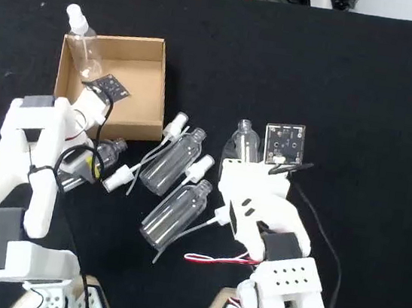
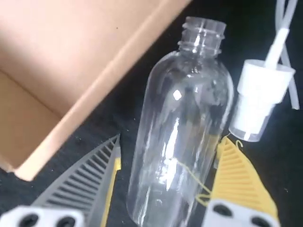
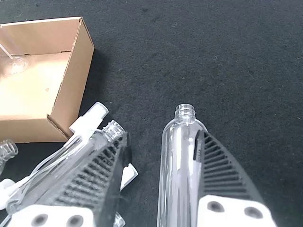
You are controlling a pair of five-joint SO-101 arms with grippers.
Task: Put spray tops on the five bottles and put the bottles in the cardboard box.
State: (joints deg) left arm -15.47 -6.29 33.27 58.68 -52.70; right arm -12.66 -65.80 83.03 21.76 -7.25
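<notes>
A clear open-necked bottle [image 2: 182,137] lies beside the cardboard box [image 2: 71,71]. My left gripper [image 2: 171,139] is open and straddles it, one finger touching it and a narrow gap at the other; a white spray top [image 2: 258,101] lies alongside. My right gripper [image 3: 162,135] is open around a second uncapped bottle [image 3: 182,156], which rests against one finger. From above, this bottle [image 1: 245,139] is right of centre. Two more uncapped bottles [image 1: 173,161] [image 1: 177,212] lie mid-table among loose spray tops [image 1: 199,168]. A capped bottle [image 1: 84,43] leans in the box [image 1: 143,85].
The small dark square above the box is my left gripper's camera board, and another camera board is mounted on my right gripper. Spray-top tubes [image 1: 144,165] trail between the lying bottles. A red wire [image 1: 215,259] runs by the right arm's base.
</notes>
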